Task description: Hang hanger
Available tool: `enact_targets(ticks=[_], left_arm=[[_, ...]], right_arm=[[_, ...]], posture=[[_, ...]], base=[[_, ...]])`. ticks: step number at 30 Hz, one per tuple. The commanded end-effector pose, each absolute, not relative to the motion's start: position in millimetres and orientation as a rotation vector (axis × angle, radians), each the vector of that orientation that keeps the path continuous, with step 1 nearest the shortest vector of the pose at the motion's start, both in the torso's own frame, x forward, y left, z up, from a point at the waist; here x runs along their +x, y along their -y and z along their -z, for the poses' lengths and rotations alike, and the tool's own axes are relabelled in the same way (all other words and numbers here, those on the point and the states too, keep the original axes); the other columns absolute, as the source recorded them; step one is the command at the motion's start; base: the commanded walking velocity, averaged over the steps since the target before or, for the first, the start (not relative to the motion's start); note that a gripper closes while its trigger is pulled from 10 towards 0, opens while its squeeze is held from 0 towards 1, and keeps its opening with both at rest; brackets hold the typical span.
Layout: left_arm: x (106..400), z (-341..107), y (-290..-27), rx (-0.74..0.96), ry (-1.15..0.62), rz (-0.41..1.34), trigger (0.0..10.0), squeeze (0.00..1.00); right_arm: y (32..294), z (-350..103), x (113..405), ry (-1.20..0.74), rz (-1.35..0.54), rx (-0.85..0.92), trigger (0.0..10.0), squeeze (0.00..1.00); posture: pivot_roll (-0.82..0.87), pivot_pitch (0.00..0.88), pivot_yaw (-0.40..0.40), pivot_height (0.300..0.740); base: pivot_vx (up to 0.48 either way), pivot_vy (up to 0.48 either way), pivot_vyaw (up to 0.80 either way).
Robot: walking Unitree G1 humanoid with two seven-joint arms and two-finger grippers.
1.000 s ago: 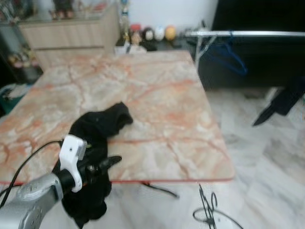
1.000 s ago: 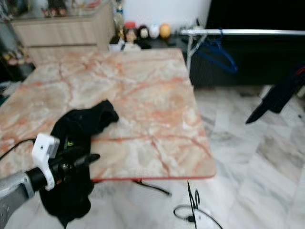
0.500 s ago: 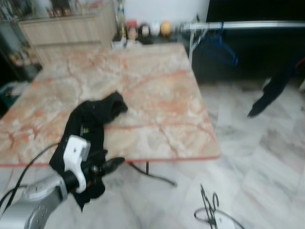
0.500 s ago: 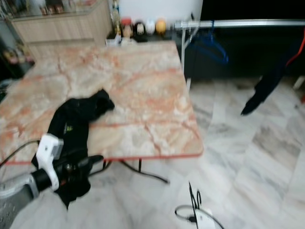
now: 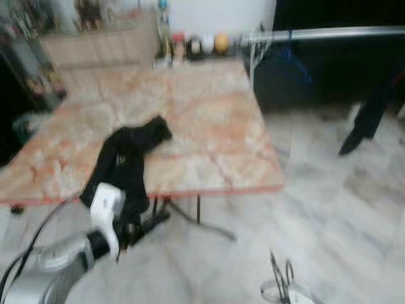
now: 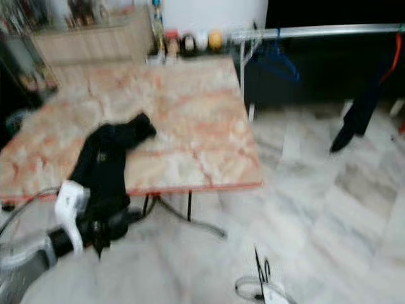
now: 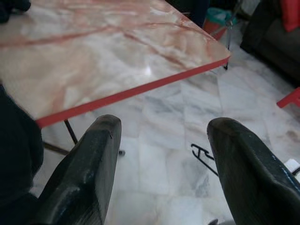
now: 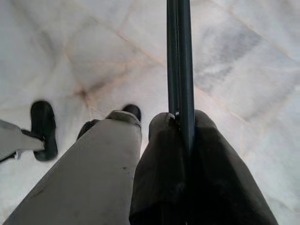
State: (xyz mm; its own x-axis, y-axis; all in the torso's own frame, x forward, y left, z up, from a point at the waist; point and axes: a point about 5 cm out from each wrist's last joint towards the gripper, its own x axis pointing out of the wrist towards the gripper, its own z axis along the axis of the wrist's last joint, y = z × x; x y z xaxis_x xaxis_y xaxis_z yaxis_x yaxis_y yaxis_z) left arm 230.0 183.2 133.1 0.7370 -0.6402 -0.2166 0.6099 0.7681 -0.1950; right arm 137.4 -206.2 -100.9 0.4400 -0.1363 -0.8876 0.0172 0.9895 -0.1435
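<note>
The hanger (image 8: 178, 56), seen here as a slim dark bar, is clamped between the closed fingers of the right gripper (image 8: 180, 125) and runs straight out along them, over pale marble floor (image 8: 243, 70); its hook and shoulders are out of frame. The move ahead likely turns on the silver clothes rail (image 5: 329, 33), which stands well apart from the robot, forward and to its right, past the far right corner of the table (image 5: 215, 126). The rail lies level across the view, so the held bar will probably have to be turned crosswise to it before the hook can catch. The right arm, already loaded and on the rail's side, looks the better placed. A blue hanger (image 5: 288, 60) hangs near the rail's left end (the head views are blurred, so little detail can be read). A black garment (image 5: 123, 164) droops over the near edge of the table, and just before it the left gripper (image 7: 161, 164) is held with fingers spread wide and empty
</note>
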Motion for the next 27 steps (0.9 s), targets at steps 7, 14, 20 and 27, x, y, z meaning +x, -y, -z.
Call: enact_targets(ticks=[7, 14, 20, 27], left_arm=[[231, -119, -187, -0.074, -0.317, 0.645, 10.0, 0.00], [238, -94, -192, 0.074, -0.375, 0.532, 10.0, 0.00], [243, -84, -197, 0.133, -0.394, 0.482, 10.0, 0.00], [259, -85, -197, 0.249, -0.351, 0.504, 10.0, 0.00]], right_arm=[[201, 101, 139, -1.099, 0.086, -0.107, 10.0, 0.00], [201, 100, 141, -1.081, 0.096, -0.100, 10.0, 0.00], [200, 96, 148, -1.013, 0.052, -0.134, 10.0, 0.00], [195, 89, 163, -0.924, -0.173, -0.389, 10.0, 0.00]], posture=[[0.07, 0.000, 0.045, 0.740], [0.07, 0.000, 0.042, 0.740], [0.05, 0.000, 0.042, 0.740], [0.04, 0.000, 0.037, 0.740]], base=[[-0.306, 0.000, 0.00], [0.000, 0.000, 0.00], [0.000, 0.000, 0.00], [0.000, 0.000, 0.00]])
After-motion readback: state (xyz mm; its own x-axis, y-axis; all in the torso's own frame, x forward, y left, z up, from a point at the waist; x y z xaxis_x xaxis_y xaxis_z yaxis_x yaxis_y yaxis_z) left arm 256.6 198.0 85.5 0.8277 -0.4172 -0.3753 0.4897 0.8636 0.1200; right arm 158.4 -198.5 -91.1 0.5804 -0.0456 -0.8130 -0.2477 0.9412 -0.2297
